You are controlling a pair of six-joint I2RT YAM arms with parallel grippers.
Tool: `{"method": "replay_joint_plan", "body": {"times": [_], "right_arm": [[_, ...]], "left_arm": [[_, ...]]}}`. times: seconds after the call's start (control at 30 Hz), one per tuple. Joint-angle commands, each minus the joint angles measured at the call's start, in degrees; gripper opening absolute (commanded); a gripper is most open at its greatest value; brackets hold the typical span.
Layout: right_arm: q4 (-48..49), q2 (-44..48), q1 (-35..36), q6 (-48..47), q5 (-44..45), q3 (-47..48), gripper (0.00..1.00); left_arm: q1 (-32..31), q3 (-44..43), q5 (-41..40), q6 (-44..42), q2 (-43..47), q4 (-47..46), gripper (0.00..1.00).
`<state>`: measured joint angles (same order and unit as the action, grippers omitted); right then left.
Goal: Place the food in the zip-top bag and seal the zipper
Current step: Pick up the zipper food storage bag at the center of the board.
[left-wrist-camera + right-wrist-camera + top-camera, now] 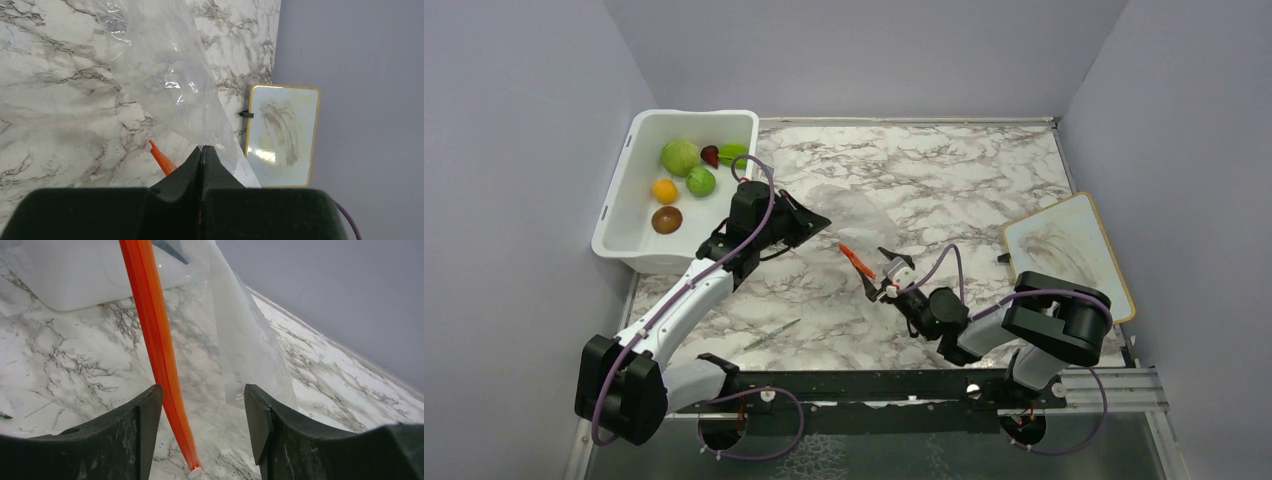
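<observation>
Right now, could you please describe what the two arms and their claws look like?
Both the left arm and the right arm have white links between bulky black joints. A purple cable loops along each. The left claw and the right claw have matte black, wedge-shaped fingers.

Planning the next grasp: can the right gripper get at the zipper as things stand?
Likely yes: the right gripper is open, with the zipper running between its jaws, nothing blocking.

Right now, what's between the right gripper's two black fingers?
The right wrist view shows it: the orange-red zipper and part of the clear zip-top bag run through the open right gripper.
</observation>
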<state>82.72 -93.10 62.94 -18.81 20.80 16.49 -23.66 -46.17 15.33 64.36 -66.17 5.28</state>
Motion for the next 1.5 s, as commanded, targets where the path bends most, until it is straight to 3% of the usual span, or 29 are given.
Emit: {"method": "replay_joint_plan", "body": {"times": [0.0, 0.2, 0.3, 0.63, 0.77, 0.8, 0.87, 0.93, 1.1, 1.3, 1.47], "right_arm": [[11.5, -1.2, 0.5, -2.7, 3.8, -0.5, 0.56], [13.3, -2.0, 0.5, -5.0, 7.1, 0.4, 0.31], [15.2, -2.4, 0.5, -5.4, 9.4, 0.2, 0.23], [18.3, -2.0, 0.5, -3.4, 8.8, -1.6, 0.01], [18.5, -0.5, 0.5, -0.6, 6.4, -3.1, 0.01], [18.0, 0.3, 0.5, 0.7, 5.7, -3.7, 0.01], [15.5, 2.9, 0.5, 3.8, 5.7, -4.7, 0.01], [9.2, 7.0, 0.5, 6.5, 6.0, -5.1, 0.01], [-23.9, 22.7, 0.5, 15.1, 5.9, -0.3, 0.01], [-51.4, 38.4, 0.4, 25.7, 5.0, 5.6, 0.01], [-73.0, 41.7, 0.4, 33.3, 1.7, 15.3, 0.01]], "left_arm": [[-0.1, 0.0, -1.6, -0.9, 1.8, 0.4, 0.0], [-0.1, -0.1, -1.8, -1.3, 2.0, 0.6, 0.0], [-0.1, -0.1, -1.9, -1.6, 2.2, 0.6, 0.0], [-0.1, 0.2, -2.2, -1.6, 2.2, 1.1, 0.0], [-0.1, 0.3, -2.1, -2.8, 2.1, 0.2, 0.0], [-0.1, 0.0, -2.2, -3.5, 2.1, 0.1, 0.04], [-0.1, -1.3, -2.6, -6.2, 2.0, 0.2, 0.25], [-0.1, -3.3, -3.6, -9.9, 2.0, 1.6, 0.43], [-0.1, -9.4, -4.5, -20.5, 2.4, 4.8, 0.64], [-0.1, -14.2, -1.9, -30.9, 5.3, 4.9, 0.97], [-0.1, -15.7, 3.1, -37.5, 8.1, 4.4, 0.99]]}}
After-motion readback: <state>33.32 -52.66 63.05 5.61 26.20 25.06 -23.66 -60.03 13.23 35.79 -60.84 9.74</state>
